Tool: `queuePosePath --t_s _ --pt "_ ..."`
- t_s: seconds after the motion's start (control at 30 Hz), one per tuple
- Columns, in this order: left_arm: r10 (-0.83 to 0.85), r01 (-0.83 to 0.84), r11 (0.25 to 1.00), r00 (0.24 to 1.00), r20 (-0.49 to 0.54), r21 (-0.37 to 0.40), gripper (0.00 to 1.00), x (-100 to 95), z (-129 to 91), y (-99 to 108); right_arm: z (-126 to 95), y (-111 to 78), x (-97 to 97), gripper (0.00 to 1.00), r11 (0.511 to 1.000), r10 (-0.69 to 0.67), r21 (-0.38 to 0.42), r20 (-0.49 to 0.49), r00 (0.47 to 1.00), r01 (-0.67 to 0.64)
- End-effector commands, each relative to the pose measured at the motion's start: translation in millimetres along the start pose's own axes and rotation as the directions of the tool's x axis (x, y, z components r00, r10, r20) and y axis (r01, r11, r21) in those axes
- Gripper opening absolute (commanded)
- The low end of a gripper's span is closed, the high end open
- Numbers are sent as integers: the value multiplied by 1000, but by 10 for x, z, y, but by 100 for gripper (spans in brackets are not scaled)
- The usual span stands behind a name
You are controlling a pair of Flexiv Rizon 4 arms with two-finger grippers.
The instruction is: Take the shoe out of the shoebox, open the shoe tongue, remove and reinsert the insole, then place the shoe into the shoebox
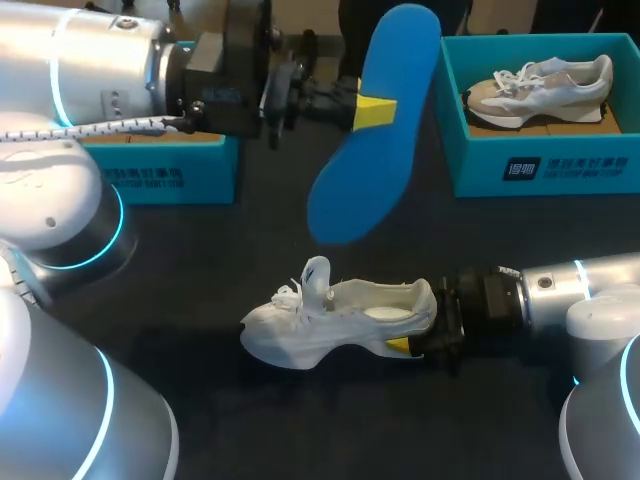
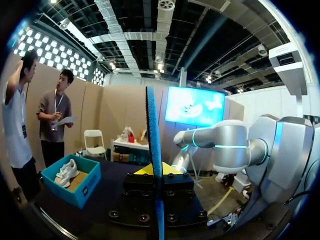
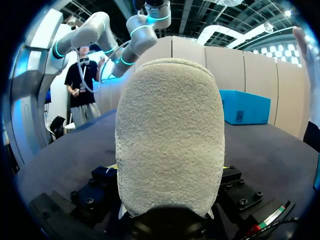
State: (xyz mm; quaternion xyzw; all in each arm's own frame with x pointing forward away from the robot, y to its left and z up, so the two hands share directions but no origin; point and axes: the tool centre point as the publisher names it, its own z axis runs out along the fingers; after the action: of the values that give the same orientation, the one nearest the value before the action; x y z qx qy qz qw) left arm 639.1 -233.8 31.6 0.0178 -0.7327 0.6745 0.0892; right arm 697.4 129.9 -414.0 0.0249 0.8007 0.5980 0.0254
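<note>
Head view: the left hand is clamped on a long blue foam insole, held in the air above the dark counter.
Left wrist view: the blue foam insole stands edge-on, pinched between the yellow tips.
Shoe: the white knit shoe rests on the counter, toe toward my left side.
Heel grip: the right hand is closed on the shoe's heel.
Right wrist view: the heel fills the space ahead.
Shoebox: the teal cardboard shoebox sits far right, well apart from the shoe, holding a beige and white sneaker.
</note>
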Motion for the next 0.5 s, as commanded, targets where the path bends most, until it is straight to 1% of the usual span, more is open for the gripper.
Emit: queuePosePath --t_s 0.03,0.07,0.23,0.37,0.5 --pt "-5 5 1000 1000 13 5 0 100 -191 -2 15 17 4 0 1000 0 7 -2 1000 0" --pt "-15 15 1000 1000 21 5 0 104 -208 -10 15 17 4 0 1000 0 7 -2 1000 0" --pt "-52 54 997 998 -34 47 0 191 -319 -74 15 17 4 0 1000 0 7 -2 1000 0" --pt "-57 60 997 997 -58 51 0 263 -391 -98 15 17 4 0 1000 0 7 -2 1000 0" --pt "-71 74 996 995 -65 51 0 280 -398 -104 15 17 4 0 1000 0 7 -2 1000 0"
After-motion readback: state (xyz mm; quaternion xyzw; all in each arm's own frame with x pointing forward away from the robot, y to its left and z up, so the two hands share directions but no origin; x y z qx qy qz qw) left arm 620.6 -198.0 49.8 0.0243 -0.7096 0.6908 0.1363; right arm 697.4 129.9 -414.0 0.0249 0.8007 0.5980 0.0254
